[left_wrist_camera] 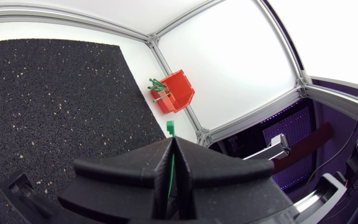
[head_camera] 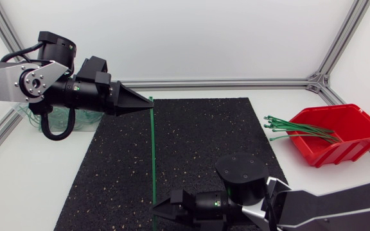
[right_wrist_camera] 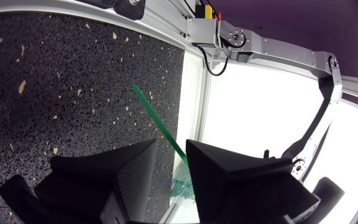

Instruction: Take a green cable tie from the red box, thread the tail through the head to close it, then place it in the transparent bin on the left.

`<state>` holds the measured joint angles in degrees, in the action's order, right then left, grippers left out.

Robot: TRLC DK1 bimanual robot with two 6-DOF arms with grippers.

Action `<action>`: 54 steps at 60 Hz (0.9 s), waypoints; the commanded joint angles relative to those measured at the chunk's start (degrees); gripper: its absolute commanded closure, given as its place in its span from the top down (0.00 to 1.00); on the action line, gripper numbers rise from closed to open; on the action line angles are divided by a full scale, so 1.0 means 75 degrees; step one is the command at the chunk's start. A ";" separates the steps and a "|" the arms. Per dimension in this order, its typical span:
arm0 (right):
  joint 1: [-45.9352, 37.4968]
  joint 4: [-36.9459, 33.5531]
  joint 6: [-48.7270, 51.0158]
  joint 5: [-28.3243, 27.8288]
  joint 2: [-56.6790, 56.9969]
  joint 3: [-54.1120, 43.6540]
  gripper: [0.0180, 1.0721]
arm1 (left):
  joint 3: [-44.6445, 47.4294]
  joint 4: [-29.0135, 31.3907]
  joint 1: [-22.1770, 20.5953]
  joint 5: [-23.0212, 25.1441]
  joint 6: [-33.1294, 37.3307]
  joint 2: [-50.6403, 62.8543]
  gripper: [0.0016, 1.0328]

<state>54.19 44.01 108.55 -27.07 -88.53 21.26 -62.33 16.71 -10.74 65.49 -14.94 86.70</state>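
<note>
A long green cable tie (head_camera: 153,160) stretches straight across the black mat between my two grippers. My left gripper (head_camera: 148,100) is shut on its far end. In the left wrist view the tie's head (left_wrist_camera: 170,128) pokes out just past the closed fingertips of the left gripper (left_wrist_camera: 173,143). My right gripper (head_camera: 157,208) is at the mat's near edge. It is open, and the tie's tail (right_wrist_camera: 157,121) passes through the gap between its fingers (right_wrist_camera: 210,163). The red box (head_camera: 339,131) at the right holds several more green ties (head_camera: 297,128). The transparent bin (head_camera: 29,119) sits at the left, mostly hidden behind my left arm.
The black speckled mat (head_camera: 211,135) covers the middle of the white table. An aluminium frame (head_camera: 236,83) runs along the table's back and side edges. The red box (left_wrist_camera: 178,92) shows far ahead of the left gripper.
</note>
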 commanded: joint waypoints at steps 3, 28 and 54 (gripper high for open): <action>-0.0019 0.0144 0.0327 -0.0059 -0.0125 -0.0045 0.31 | -0.0104 0.0069 -0.0044 -0.0037 0.0105 0.0054 0.04; 0.0098 0.0120 0.0339 -0.0059 -0.0043 -0.0209 0.18 | -0.0151 0.0092 -0.0032 -0.0037 0.0105 0.0054 0.04; 0.0344 0.0120 0.0315 0.0023 -0.0032 -0.0315 0.14 | -0.0139 0.0104 -0.0044 -0.0037 0.0117 0.0030 0.04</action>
<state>56.03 44.03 109.78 -27.03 -88.51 20.12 -62.33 17.02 -10.74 65.49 -14.94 86.70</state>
